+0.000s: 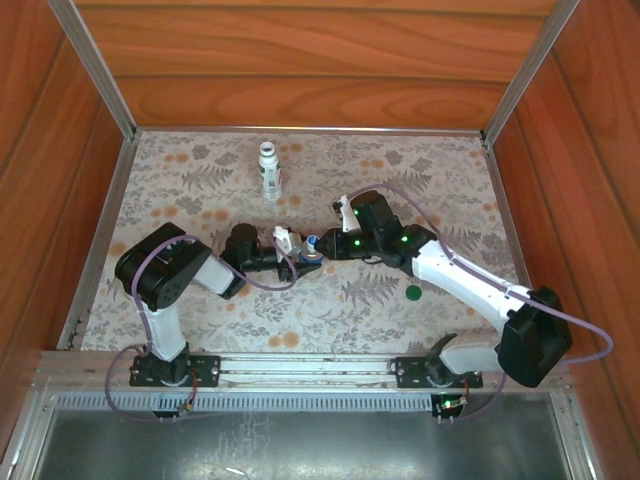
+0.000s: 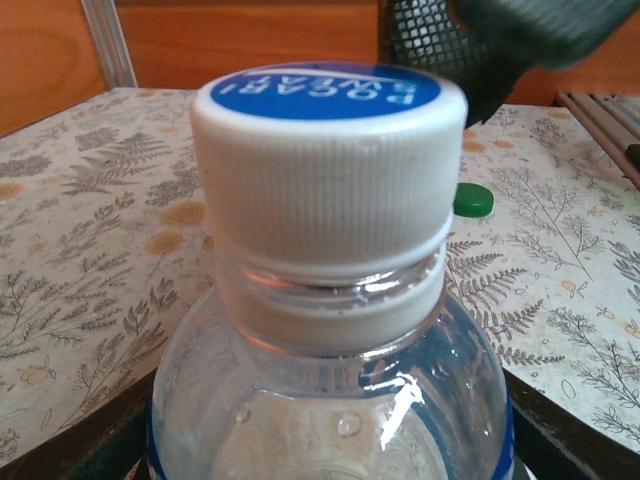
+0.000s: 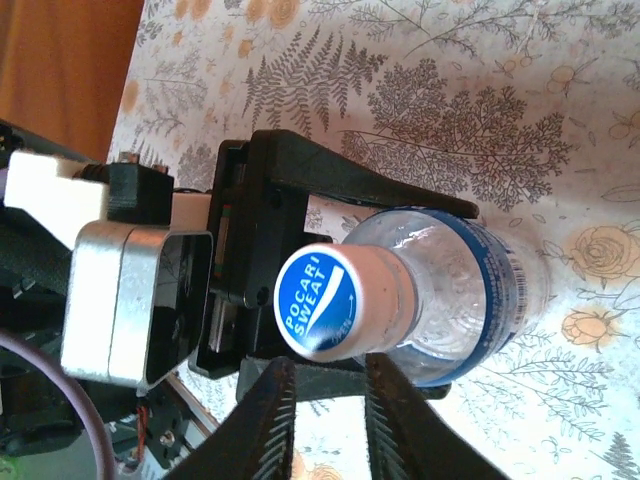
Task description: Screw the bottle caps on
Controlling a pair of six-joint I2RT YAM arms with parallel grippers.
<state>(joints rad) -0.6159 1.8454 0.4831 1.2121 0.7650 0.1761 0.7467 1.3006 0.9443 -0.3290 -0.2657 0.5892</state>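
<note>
Blue cap point(image 2: 328, 150), printed POCARI SWEAT, sits on the clear bottle point(image 3: 470, 290) at the middle of the table point(image 1: 180, 190), with bare neck showing beneath it, so we judge it seated but maybe not tight. Left gripper point(image 1: 303, 257) clamps the bottle body; right gripper point(image 3: 327, 375) hangs with fingers parted just beside the cap, holding nothing. Green cap point(image 1: 412, 293) lies loose toward the table's right edge and the white bottle point(image 1: 269, 172) stands near the far edge, label unreadable: we count that pair as left to do.

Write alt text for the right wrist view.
A clear bottle with a blue-topped cap on its neck, seen from above, is clamped in the left tool over a floral tablecloth. The right tool, fingers open, shows at the bottom edge, beside the cap.
</note>
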